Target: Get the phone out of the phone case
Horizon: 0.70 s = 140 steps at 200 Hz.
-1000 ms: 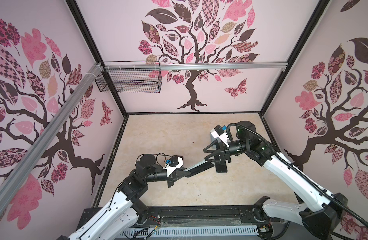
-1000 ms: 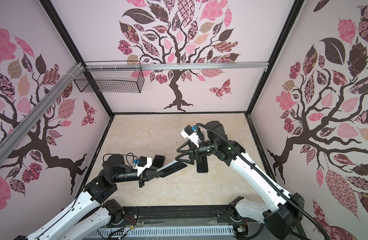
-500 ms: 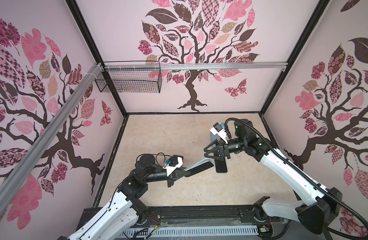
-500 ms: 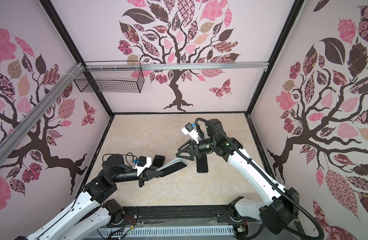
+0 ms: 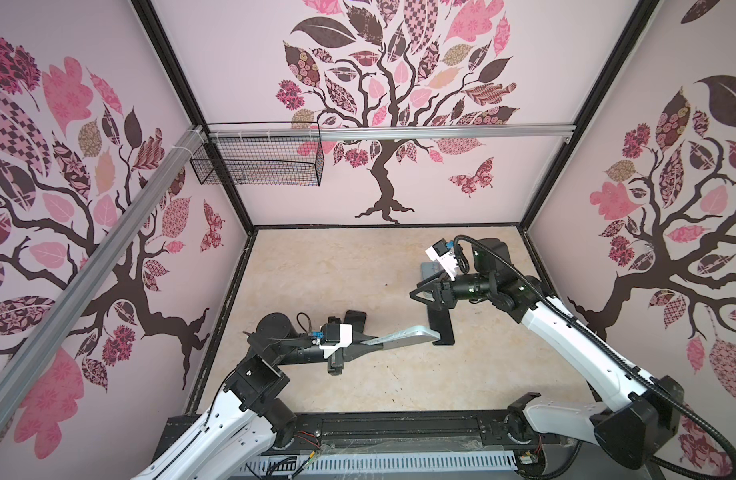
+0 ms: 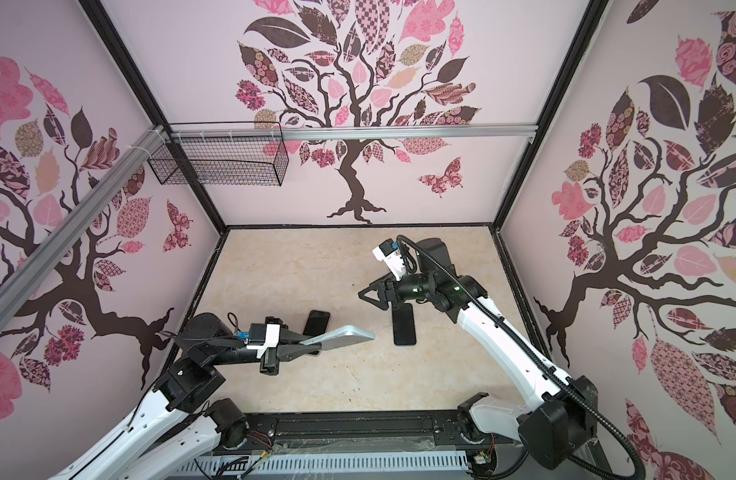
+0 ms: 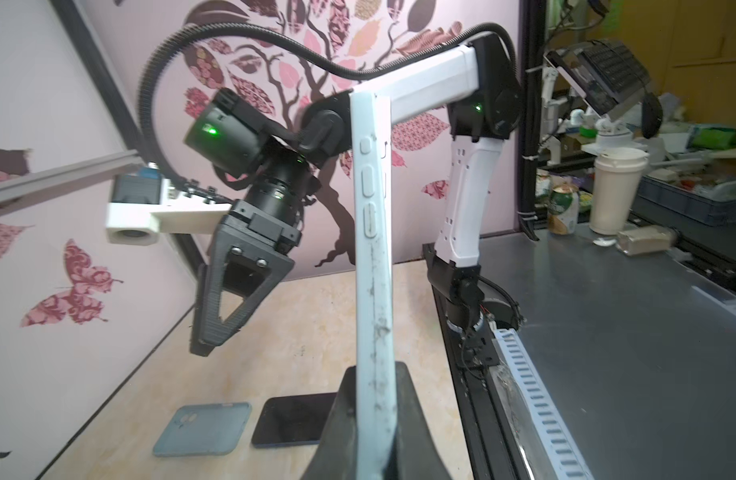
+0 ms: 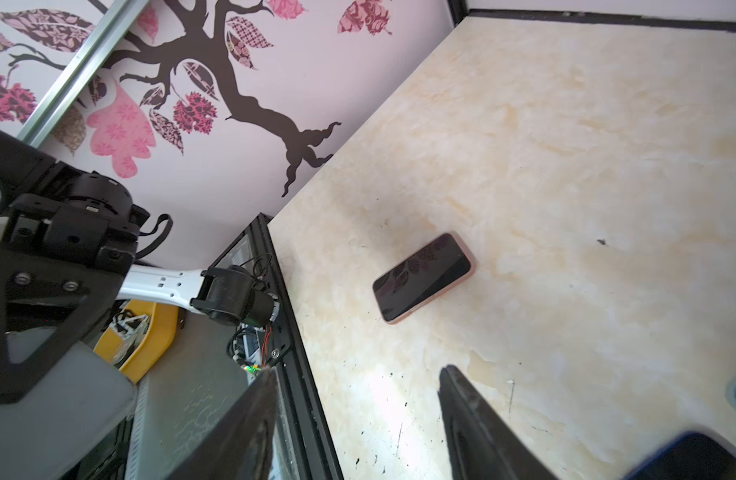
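Note:
My left gripper (image 5: 368, 340) (image 6: 306, 343) (image 7: 374, 415) is shut on one end of a pale white phone case (image 5: 399, 336) (image 6: 341, 334) (image 7: 372, 249), held off the table and seen edge-on. Whether a phone sits in it I cannot tell. A dark phone (image 5: 441, 328) (image 6: 403, 328) (image 7: 293, 424) lies flat on the table, apart from the held case. My right gripper (image 5: 418, 295) (image 6: 364, 296) (image 8: 358, 370) hovers open above the far end of that phone, with nothing between its fingers.
A phone in a pink case (image 5: 355, 320) (image 6: 316, 322) (image 8: 422, 277) lies by the left gripper. An empty blue-grey case (image 5: 430, 268) (image 7: 204, 428) lies behind the right wrist. A wire basket (image 5: 258, 160) hangs on the back wall. A black rail (image 5: 399, 428) runs along the table's front edge.
The right arm has shifted slightly, its gripper staying open over the dark phone. The left gripper has risen and turned with the white case; the phones on the table have not moved.

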Available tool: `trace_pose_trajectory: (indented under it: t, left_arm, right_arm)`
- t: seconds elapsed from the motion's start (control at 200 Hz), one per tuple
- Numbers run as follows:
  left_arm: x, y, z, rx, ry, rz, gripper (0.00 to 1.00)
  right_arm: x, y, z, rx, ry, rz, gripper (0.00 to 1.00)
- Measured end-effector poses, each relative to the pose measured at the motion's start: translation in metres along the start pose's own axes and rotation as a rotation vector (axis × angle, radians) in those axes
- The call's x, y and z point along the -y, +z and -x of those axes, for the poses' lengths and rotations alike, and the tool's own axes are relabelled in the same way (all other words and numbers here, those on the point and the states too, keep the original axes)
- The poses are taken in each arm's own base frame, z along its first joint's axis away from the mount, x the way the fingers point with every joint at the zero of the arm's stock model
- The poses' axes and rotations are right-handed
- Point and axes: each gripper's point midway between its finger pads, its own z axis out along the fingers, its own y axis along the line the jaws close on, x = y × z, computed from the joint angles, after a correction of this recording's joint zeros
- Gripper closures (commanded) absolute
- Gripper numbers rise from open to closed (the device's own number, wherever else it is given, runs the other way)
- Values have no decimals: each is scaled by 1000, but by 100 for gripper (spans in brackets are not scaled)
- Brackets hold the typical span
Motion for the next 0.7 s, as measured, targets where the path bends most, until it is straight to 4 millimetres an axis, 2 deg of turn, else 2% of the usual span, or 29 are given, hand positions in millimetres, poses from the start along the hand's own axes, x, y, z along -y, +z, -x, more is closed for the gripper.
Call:
trace_pose_trajectory:
  t: [0.14, 0.29, 0.405, 0.57, 0.7]
  left_arm:
    - [-25, -3, 13, 103, -48, 152, 100]
    - [-54, -4, 22, 205, -166, 283, 100]
    - [-69, -3, 29, 272, -252, 341, 100]
    - [-82, 2, 32, 345, -376, 365, 100]
    - [-86, 7, 32, 375, -441, 351, 100]
  right_arm:
    - [-14, -18, 3, 132, -69, 5, 34]
    - [-40, -34, 13, 293, -143, 97, 33]
    - [-62, -35, 16, 362, -185, 187, 33]
    - [-110, -34, 24, 434, -254, 355, 33]
    - [-120, -35, 39, 490, -267, 416, 33]
